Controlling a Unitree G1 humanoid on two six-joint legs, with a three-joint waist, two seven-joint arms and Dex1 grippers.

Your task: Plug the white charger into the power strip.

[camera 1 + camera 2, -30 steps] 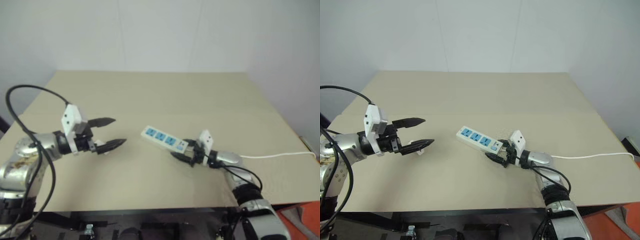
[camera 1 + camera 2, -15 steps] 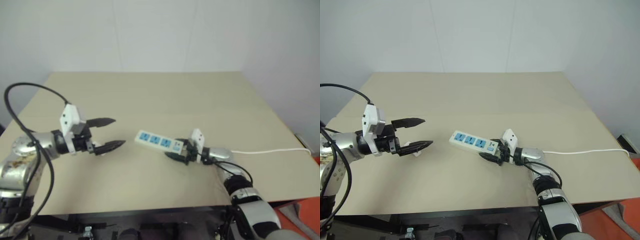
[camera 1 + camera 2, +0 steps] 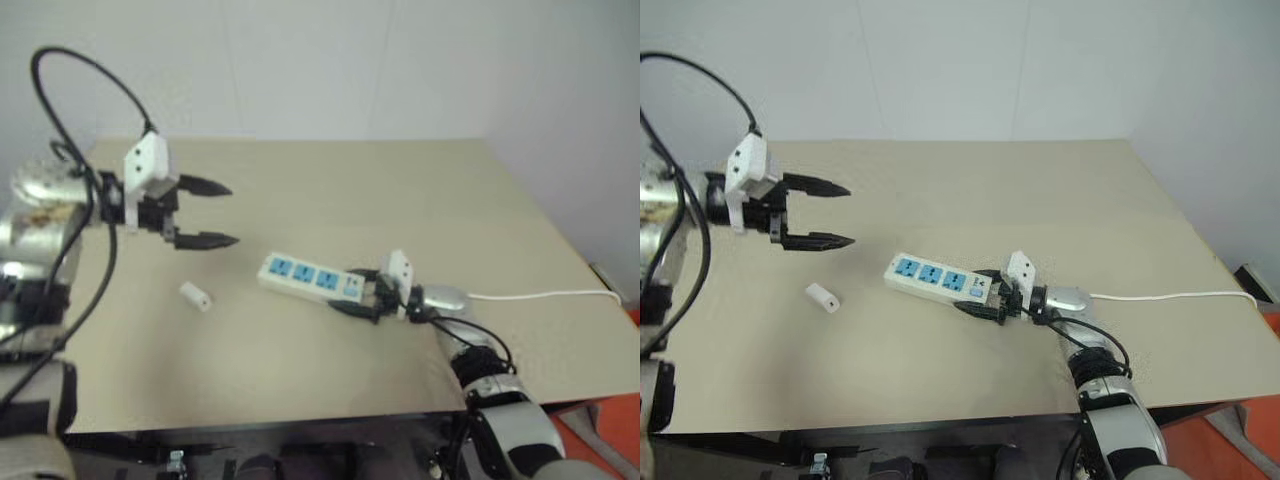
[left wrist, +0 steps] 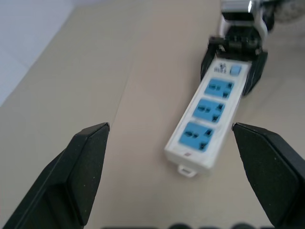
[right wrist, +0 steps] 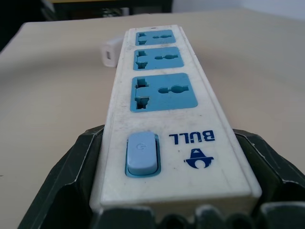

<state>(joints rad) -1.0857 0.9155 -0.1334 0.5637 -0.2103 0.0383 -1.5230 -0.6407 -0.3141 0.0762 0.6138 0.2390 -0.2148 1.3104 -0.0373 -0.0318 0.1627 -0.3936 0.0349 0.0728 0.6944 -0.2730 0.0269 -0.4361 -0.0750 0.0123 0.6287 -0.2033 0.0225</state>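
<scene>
The power strip (image 3: 308, 276), a flat white bar with three blue sockets, is held just off the table near its middle. My right gripper (image 3: 353, 291) is shut on its switch end, one black finger (image 5: 71, 176) on each long side. The white charger (image 3: 195, 296) lies loose on the table to the strip's left, also seen past the strip's far end as the charger (image 5: 110, 51). My left gripper (image 3: 212, 213) hangs open and empty in the air above the table, behind and above the charger, pointing toward the strip (image 4: 208, 113).
A thin white cord (image 3: 545, 296) runs from behind my right gripper to the table's right edge. The beige table (image 3: 330, 180) ends at its front edge (image 3: 300, 415) close below my right arm. A black cable (image 3: 70, 70) loops over my left arm.
My left gripper has risen from beside the charger and rolled, still open; the charger now lies uncovered. My right gripper has taken hold and shifted the strip slightly left.
</scene>
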